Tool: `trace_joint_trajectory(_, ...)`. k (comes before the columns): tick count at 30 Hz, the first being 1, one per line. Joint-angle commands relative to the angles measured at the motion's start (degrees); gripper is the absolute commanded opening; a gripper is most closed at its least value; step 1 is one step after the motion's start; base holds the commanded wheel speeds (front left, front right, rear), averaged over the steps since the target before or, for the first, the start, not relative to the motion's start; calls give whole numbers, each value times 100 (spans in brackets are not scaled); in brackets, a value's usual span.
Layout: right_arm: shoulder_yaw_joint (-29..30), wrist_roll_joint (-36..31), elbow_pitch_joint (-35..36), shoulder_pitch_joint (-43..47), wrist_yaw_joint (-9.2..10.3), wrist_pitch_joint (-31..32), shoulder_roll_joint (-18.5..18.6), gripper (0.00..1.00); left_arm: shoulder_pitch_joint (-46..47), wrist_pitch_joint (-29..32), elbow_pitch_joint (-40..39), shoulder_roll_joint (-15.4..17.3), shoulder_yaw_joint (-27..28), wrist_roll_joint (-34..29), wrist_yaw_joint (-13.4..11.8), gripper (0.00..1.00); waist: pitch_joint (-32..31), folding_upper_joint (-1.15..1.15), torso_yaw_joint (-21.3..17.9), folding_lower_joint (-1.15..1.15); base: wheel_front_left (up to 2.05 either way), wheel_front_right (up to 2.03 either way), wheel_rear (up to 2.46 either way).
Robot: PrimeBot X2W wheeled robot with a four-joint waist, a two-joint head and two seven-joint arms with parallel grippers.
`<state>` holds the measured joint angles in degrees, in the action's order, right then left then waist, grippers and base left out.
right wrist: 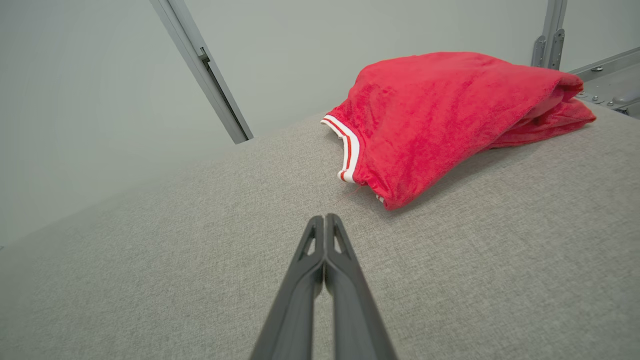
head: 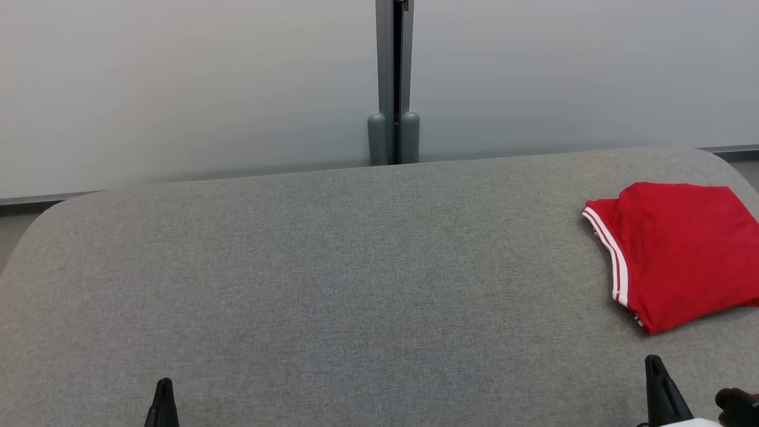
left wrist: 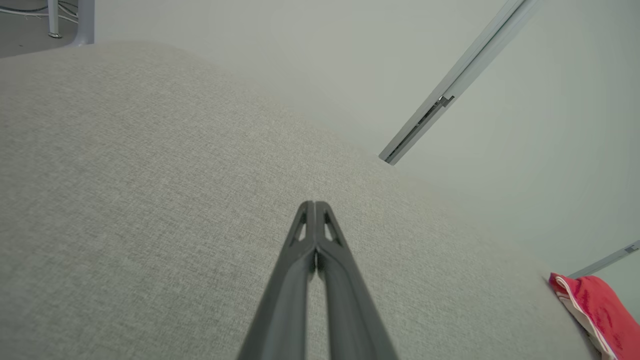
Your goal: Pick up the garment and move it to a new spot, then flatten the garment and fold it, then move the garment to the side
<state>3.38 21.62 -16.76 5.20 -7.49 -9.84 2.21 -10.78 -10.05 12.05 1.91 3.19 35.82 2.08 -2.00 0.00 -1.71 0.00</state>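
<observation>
A red garment [head: 682, 252] with white striped trim lies folded at the far right of the grey padded table [head: 332, 284]. It appears close ahead in the right wrist view as the garment [right wrist: 450, 115], and at the lower right corner of the left wrist view as the garment [left wrist: 597, 310]. My right gripper [head: 654, 360] is shut and empty, a short way in front of the garment near the table's front edge; its fingertips [right wrist: 325, 220] press together. At the lower left my left gripper [head: 163, 382] is shut on nothing, its fingers [left wrist: 315, 207] closed over bare cloth.
A pale wall [head: 178, 83] with a grey vertical post [head: 392, 77] stands right behind the table. The table's rounded corners fall away at far left and far right. A dark object [head: 738, 406] shows at the bottom right corner.
</observation>
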Motion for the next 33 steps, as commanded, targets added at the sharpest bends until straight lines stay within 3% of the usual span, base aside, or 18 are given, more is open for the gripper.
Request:
trace_joint_trajectory(1, 33, 256, 116, -154, -1, 59, 47, 0, 210, 41, -61, 53, 44, 199, 54, 0, 2, 0, 2, 0, 0, 0, 0)
trace_joint_trajectory(33, 151, 3078, 197, -578, -1, 712, 67, 0, 857, 711, 40, 79, 168, 2457, 257, 0, 68, 0, 53, 0, 0, 0, 0)
